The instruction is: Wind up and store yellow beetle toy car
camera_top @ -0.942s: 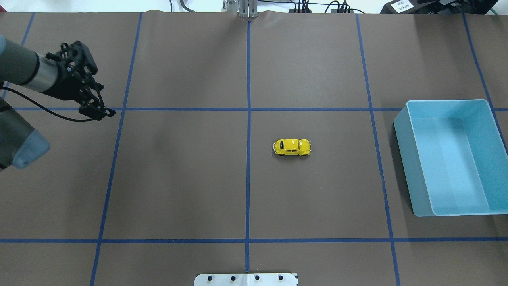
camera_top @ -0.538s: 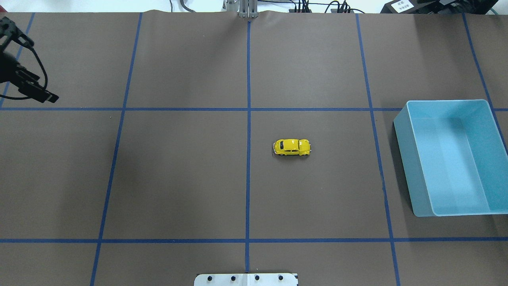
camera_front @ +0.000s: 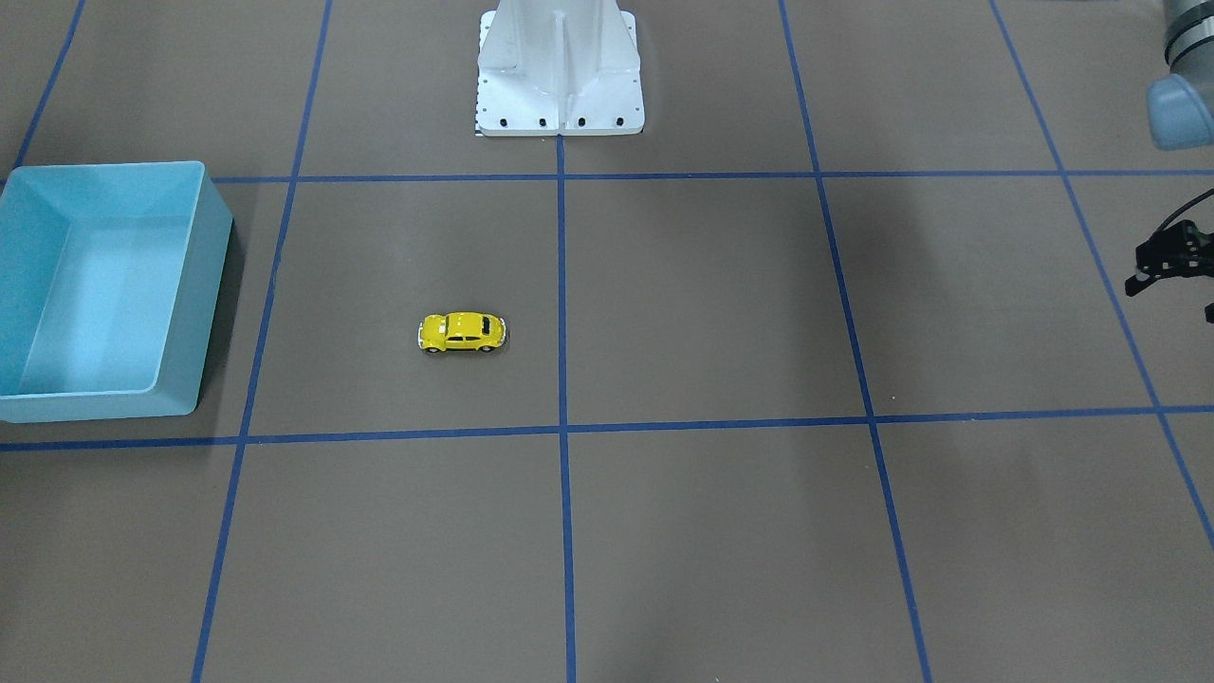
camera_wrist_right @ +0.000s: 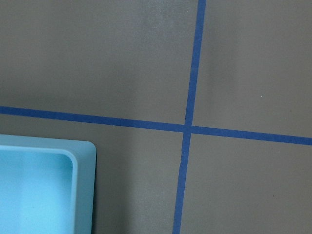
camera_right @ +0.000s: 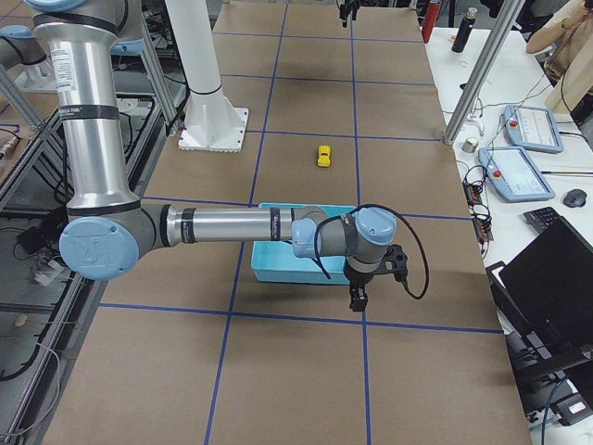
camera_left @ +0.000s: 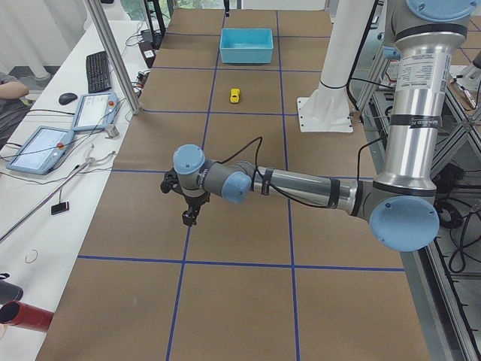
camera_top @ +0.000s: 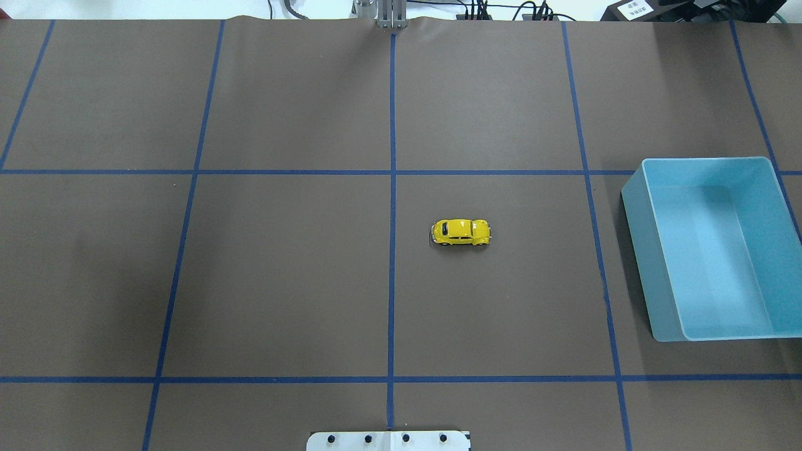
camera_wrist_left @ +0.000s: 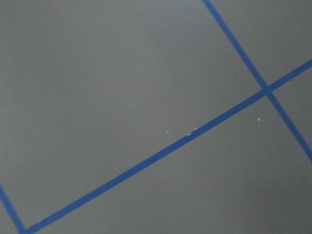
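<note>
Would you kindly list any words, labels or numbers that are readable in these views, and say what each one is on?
White label on the dark device at the table's far edge: printed, too small to read.
Left arm's silver tube: small markings, blurred.
Yellow beetle toy car: no text visible.
Blue bin: no text visible.

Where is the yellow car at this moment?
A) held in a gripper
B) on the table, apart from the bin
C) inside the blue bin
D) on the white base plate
B: the car stands on its wheels on the table, with open brown surface between it and the bin.
</note>
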